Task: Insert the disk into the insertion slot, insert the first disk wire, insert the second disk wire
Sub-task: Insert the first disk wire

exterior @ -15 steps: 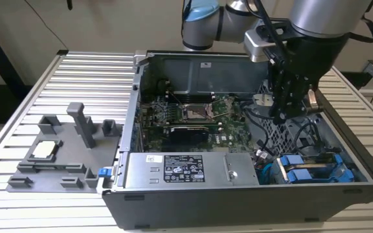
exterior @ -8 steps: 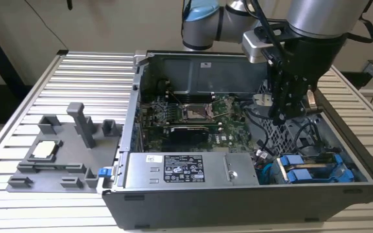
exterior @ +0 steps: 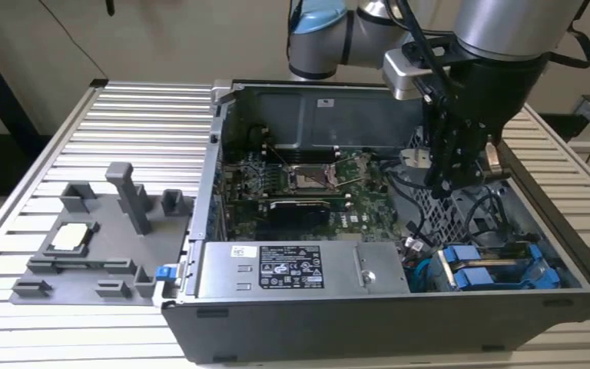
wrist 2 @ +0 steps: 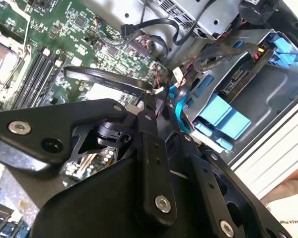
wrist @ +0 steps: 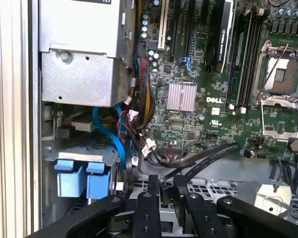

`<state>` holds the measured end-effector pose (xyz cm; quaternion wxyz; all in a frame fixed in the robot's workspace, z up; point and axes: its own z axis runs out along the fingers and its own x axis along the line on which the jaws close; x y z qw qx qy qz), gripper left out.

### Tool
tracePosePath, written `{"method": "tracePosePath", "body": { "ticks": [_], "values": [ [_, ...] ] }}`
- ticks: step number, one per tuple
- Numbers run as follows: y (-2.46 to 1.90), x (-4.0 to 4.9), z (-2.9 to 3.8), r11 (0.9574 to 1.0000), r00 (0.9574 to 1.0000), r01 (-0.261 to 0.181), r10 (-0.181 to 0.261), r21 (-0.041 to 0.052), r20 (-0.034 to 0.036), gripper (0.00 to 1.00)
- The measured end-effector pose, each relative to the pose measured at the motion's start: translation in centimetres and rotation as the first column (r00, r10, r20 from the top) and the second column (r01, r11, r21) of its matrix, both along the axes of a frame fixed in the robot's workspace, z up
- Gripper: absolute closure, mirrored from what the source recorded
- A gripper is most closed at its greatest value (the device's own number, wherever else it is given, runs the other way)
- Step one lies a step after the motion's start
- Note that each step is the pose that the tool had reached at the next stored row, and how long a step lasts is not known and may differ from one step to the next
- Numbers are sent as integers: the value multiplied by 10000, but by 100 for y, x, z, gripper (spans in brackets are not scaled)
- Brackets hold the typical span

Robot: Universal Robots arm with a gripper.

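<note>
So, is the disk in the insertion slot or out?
In. The disk sits inside the insertion slot, its blue frame level with the other blue-framed drive.

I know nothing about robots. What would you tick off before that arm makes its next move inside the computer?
1. Computer case open, insides exposed: ok.
2. Blue-framed drives sitting in the drive cage: ok.
3. Gripper down inside the case, beside the cage: ok.
4. Black wire runs up to the gripper; gripped or not: cannot tell.
5. Black wire plugged into a drive: cannot tell.
</note>
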<state>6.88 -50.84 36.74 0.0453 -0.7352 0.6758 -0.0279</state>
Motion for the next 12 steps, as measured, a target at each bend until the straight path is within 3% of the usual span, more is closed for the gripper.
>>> {"method": "tracePosePath", "body": {
  "ticks": [3, 4, 12],
  "values": [
    [0, 0, 0, 10000, 10000, 0, 0, -12, 0, 76],
    [0, 0, 0, 10000, 10000, 0, 0, -17, 0, 83],
    [0, 0, 0, 10000, 10000, 0, 0, -50, 0, 84]
  ]
}}
